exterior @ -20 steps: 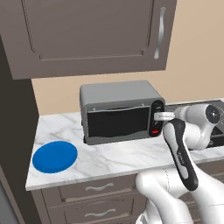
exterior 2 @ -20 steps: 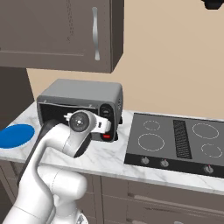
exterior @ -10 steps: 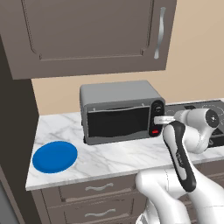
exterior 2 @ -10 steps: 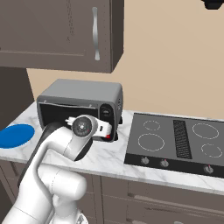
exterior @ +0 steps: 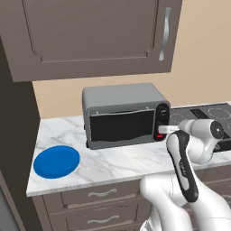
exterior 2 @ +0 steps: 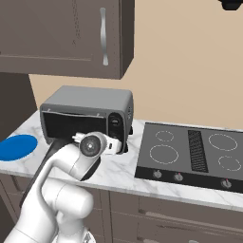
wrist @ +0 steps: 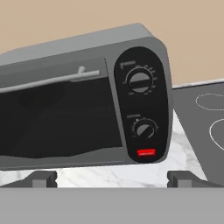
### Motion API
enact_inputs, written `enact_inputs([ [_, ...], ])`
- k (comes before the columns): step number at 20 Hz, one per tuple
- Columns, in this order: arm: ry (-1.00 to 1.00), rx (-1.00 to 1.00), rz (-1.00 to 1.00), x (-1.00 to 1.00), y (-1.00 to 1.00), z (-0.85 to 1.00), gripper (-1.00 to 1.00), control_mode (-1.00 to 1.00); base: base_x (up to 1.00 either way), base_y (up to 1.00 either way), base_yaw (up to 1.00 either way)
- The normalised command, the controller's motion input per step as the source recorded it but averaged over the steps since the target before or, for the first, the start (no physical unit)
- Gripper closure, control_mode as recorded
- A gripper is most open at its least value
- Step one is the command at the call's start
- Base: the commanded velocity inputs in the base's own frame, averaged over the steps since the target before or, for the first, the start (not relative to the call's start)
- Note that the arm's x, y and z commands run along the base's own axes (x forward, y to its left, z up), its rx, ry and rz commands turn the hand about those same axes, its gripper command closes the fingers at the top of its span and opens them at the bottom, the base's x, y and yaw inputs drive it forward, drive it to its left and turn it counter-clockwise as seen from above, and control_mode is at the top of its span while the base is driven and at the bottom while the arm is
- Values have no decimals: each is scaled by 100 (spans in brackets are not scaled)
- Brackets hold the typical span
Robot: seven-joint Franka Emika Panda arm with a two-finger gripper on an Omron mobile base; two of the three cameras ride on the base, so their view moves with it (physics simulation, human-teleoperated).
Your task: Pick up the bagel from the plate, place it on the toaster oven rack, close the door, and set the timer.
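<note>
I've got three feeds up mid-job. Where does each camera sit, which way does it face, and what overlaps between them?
Left base view: behind the arm on its left, facing forward and down at the toaster oven, the blue plate and the counter; the arm rises from lower right.
Right base view: behind on the right, facing the oven, the cooktop and the plate; the arm rises from lower left.
Hand view: on the hand, facing the oven's knobs and shut door; open tool at the bottom.
All three share the oven.

Base views flanking; hand view close (toaster oven (wrist: pixel 87 100))
</note>
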Motion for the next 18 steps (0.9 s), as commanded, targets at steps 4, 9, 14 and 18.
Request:
enact_inputs([
  [4, 0, 0, 0, 0, 0, -16, -100, -100, 0, 0, 0],
  [9, -2, 0, 0, 0, -9, -3, -100, -100, 0, 0, 0],
  [14, -4, 0, 0, 3, -15, 0, -100, -100, 0, 0, 0],
  [18, -5, 0, 0, 13, -8, -4, -100, -100, 0, 0, 0],
])
